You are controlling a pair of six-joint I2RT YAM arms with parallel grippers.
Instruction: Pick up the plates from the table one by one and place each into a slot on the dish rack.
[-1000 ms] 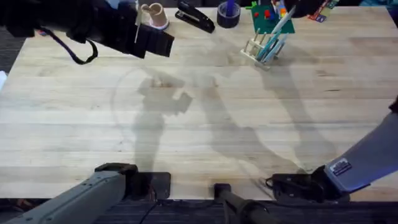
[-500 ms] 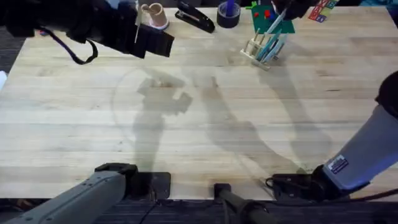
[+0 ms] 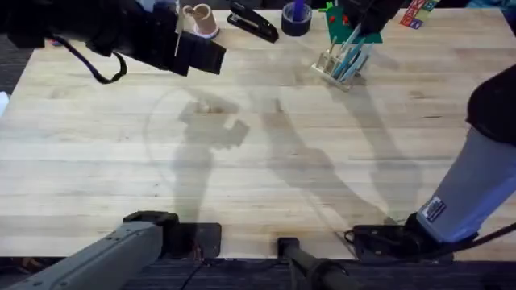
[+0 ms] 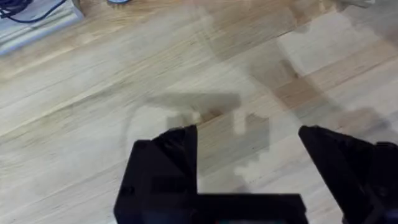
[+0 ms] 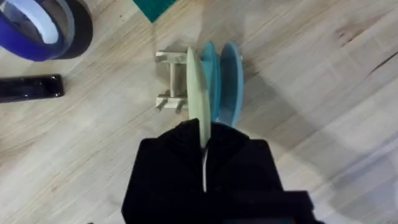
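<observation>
Cream plate [image 5: 194, 93] upright over rack [image 5: 173, 84] (table edge nearby)

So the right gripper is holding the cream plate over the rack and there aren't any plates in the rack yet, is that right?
Not quite. The right gripper does hold the cream plate over the dish rack, but the rack isn't empty: the right wrist view shows blue plates already standing in it.

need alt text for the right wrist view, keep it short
The right claw grips a pale cream-yellow plate on edge, lined up with the small wooden dish rack, where two light blue plates stand upright. Blue tape rolls and a black stapler lie on the wooden table.
</observation>
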